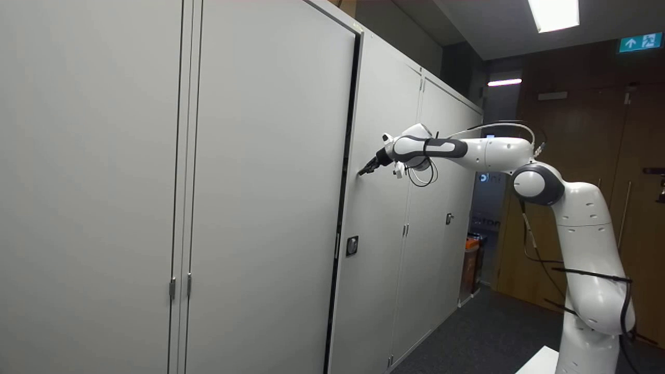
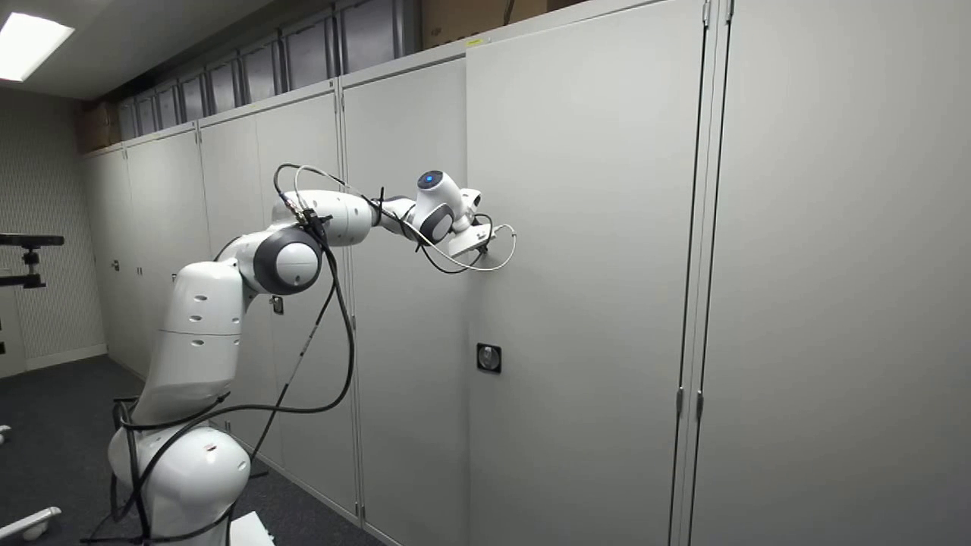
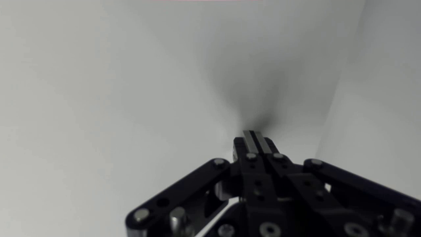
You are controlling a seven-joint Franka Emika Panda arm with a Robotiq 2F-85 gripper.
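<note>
Your empty hand (image 3: 252, 132) — fingers (image 3: 249, 142) together — seems to touch the cabinet door (image 1: 375, 213), which looks nearly closed, a dark gap (image 1: 351, 98) left beside it.

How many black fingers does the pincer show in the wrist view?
2: slim black fingers, side by side, right of picture centre, pointing at the flat pale grey cabinet door; neither is hidden.

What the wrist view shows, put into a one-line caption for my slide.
Shut and empty, the gripper touches or nearly touches a pale grey cabinet door.
</note>
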